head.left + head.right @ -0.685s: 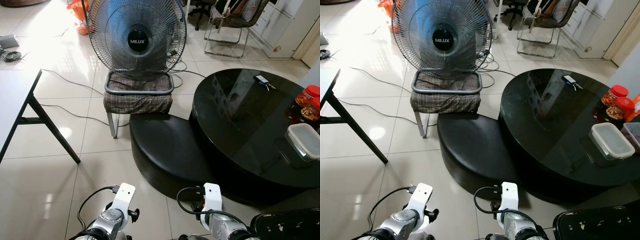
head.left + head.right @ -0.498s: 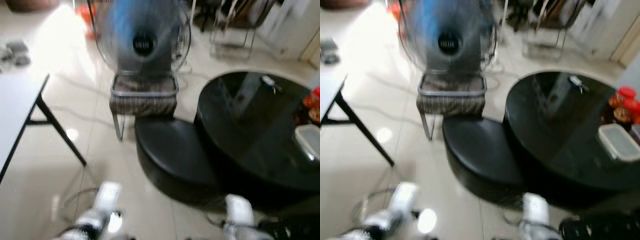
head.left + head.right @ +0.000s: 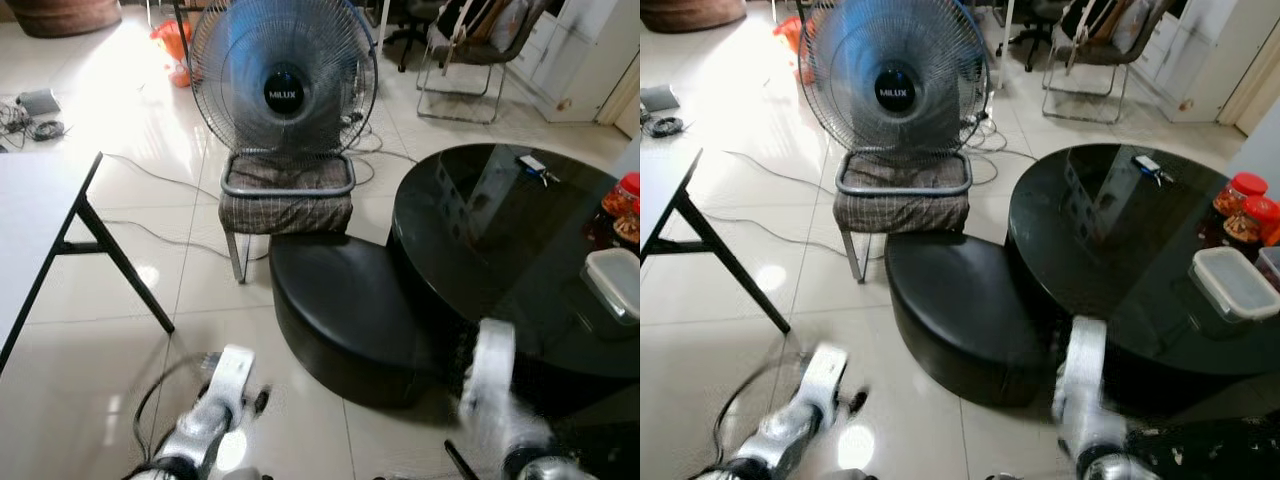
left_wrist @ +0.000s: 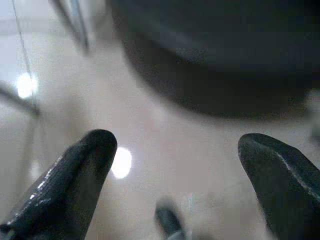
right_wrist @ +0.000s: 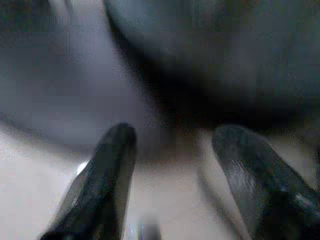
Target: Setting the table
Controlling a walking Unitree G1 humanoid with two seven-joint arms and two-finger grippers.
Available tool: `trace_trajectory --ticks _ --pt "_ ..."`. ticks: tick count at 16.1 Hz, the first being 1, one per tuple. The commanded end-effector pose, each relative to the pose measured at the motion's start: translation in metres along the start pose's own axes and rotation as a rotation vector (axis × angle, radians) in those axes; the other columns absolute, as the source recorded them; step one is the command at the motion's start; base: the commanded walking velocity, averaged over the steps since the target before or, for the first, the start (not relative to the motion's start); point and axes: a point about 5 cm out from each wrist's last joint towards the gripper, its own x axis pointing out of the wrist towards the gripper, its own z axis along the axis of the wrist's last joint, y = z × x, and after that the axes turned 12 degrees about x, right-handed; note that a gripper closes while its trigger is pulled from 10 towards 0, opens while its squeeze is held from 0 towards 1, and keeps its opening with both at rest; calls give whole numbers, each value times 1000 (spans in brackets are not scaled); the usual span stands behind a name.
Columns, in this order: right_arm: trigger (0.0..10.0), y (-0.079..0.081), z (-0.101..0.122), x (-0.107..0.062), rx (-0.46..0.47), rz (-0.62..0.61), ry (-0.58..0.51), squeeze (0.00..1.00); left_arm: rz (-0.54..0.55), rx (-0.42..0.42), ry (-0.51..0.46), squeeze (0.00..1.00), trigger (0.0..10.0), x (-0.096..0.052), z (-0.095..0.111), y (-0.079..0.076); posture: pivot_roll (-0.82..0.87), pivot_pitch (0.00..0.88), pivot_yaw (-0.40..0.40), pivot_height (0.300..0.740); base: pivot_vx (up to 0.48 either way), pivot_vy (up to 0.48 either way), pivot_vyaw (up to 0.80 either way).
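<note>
A round black glass table [image 3: 520,250] stands at the right. On its right edge sit a clear lidded container [image 3: 615,282] and two red-lidded jars [image 3: 1240,208]; a set of keys [image 3: 530,165] lies near its far edge. My left arm [image 3: 215,405] hangs low over the floor tiles, blurred. My right arm [image 3: 492,385] is raised in front of the table's near edge, also blurred. In the left wrist view my left gripper [image 4: 177,165] is open with nothing between its fingers, floor below. In the right wrist view my right gripper [image 5: 175,165] is open and empty before a dark surface.
A low black ottoman [image 3: 345,300] adjoins the table's left side. A standing fan [image 3: 283,90] rests on a plaid stool [image 3: 285,195] behind it. A white table [image 3: 40,230] with black legs is at the left. Cables [image 3: 150,170] trail on the floor; chairs [image 3: 470,50] stand at the back.
The camera has shifted, so the whole scene sits lower in the picture. My right arm has risen toward the black table's near edge. The left arm has moved slightly.
</note>
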Motion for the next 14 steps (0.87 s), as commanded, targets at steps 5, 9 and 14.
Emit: trace_trajectory --ticks 5,9,14 --pt "10000 95 124 -65 -107 430 -560 1000 305 111 -690 1000 10000 -56 171 91 61 0 12 740 0 0 0" --pt "10000 107 135 -85 -90 474 -611 1000 397 76 -788 1000 10000 -84 194 103 77 8 15 740 0 0 0" --pt "10000 101 138 -100 -79 449 -610 341 411 27 -771 1000 10000 -102 204 88 72 14 11 740 0 0 0"
